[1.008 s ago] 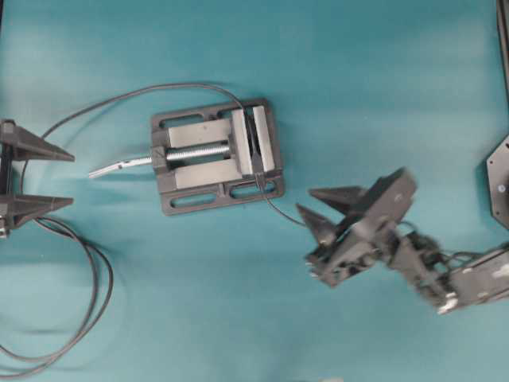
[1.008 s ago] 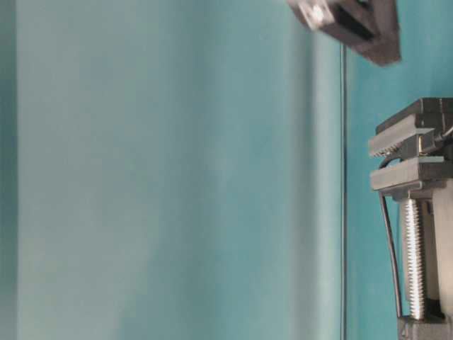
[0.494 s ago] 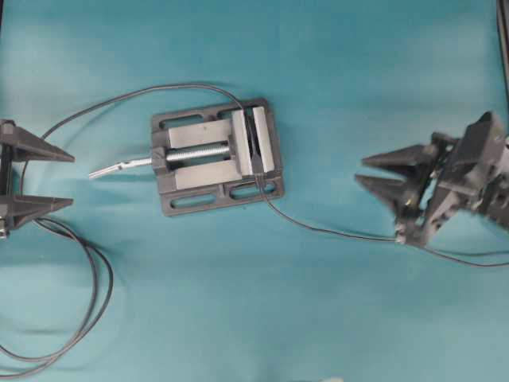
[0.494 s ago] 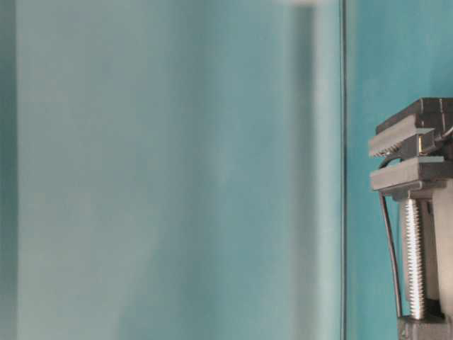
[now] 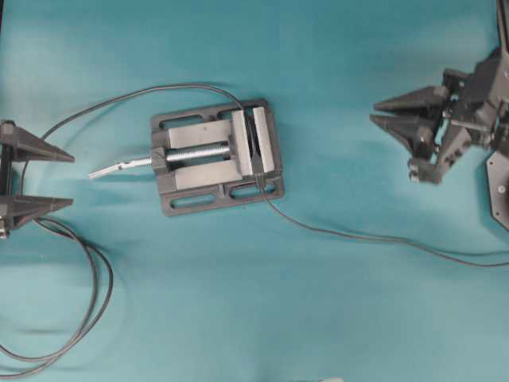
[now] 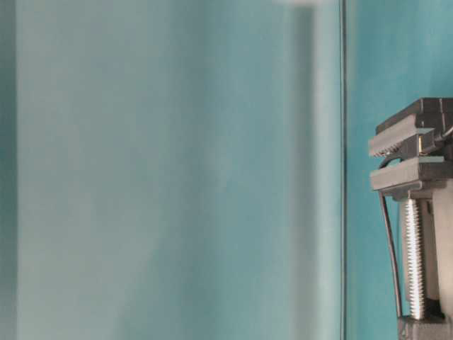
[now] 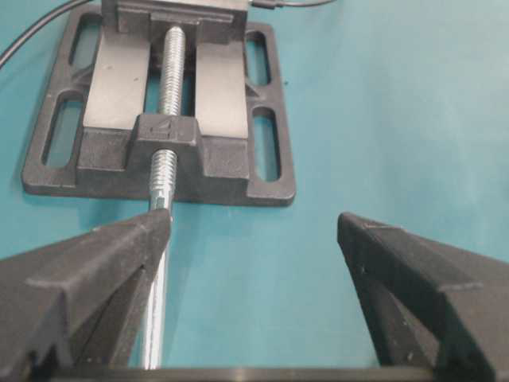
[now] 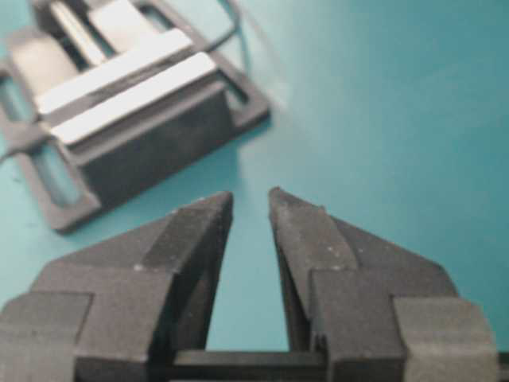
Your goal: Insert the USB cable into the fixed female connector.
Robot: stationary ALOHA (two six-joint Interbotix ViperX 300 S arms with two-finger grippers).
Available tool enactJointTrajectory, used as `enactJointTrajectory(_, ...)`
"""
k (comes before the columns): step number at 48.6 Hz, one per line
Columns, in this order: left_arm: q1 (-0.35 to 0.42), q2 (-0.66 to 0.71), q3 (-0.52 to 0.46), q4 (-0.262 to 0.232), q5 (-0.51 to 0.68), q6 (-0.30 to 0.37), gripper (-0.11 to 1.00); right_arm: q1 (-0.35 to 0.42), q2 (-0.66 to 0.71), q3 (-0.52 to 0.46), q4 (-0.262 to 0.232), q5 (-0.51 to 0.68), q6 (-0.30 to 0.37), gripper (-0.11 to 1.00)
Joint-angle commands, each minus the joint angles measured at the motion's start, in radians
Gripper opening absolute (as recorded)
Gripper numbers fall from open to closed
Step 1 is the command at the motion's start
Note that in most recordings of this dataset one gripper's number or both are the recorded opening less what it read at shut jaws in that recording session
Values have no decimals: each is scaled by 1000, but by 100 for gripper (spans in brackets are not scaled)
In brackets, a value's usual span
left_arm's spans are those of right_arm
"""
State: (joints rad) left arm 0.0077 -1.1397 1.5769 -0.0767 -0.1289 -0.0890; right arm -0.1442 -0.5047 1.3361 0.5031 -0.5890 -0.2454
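Note:
The USB cable lies loose on the teal table, a thin dark strand from the right edge to the vise. Its end reaches the gap between the vise jaws, where the fixed female connector sits. How deep the plug sits cannot be told. My right gripper hovers at the upper right, well clear of the cable, its fingers a narrow gap apart with nothing between them. At the left edge my left gripper stands wide open and empty, facing the vise screw handle.
The long dark cable arcs from the vise top to the left and coils in big loops at the lower left. The vise screw handle sticks out toward the left gripper. A dark mount sits at the right edge.
My right gripper has drawn away from beside the vise, up and to the right, and its fingers have narrowed. The USB cable now lies stretched on the table. The left gripper has not moved.

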Motion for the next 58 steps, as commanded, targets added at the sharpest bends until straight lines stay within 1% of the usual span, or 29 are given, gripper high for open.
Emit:
enactJointTrajectory(1, 2, 6, -12, 3, -9, -9, 99, -77, -41, -25, -100, 31, 26, 32)
enactJointTrajectory(3, 2, 6, -12, 2, -9, -9, 99, -101, -67, -17, -132, 31, 43, 32)
enactJointTrajectory(6, 2, 8, -12, 2, -9, -9, 99, -118, -101, 0, -156, 31, 61, 32)
enactJointTrajectory(12, 3, 8, -12, 2, -9, -9, 99, -123, -175, 44, -167, 32, 87, 32)
enactJointTrajectory(16, 2, 8, -12, 3, -9, -9, 99, -118, -232, 74, -169, 46, 118, 32)
enactJointTrajectory(19, 2, 8, -12, 2, -9, -9, 99, -97, -275, 91, -170, 67, 152, 32)
enactJointTrajectory(21, 2, 6, -12, 2, -9, -9, 99, -66, -314, 103, -175, 89, 178, 32)
enactJointTrajectory(24, 2, 6, -12, 3, -9, -9, 99, -21, -359, 110, -183, 118, 196, 32)
enactJointTrajectory(28, 2, 8, -12, 3, -9, -9, 99, 34, -411, 112, -193, 163, 196, 31)
enactJointTrajectory(32, 2, 8, -14, 2, -9, -9, 99, 61, -449, 109, -198, 204, 190, 31)
enactJointTrajectory(40, 2, 8, -12, 2, -9, -9, 99, 61, -488, 109, -218, 247, 173, 31)
enactJointTrajectory(51, 2, 8, -12, 2, -9, -9, 99, 61, -489, 107, -242, 245, 170, 31)
enactJointTrajectory(58, 2, 8, -12, 3, -9, -9, 99, 61, -489, 110, -245, 245, 169, 32)
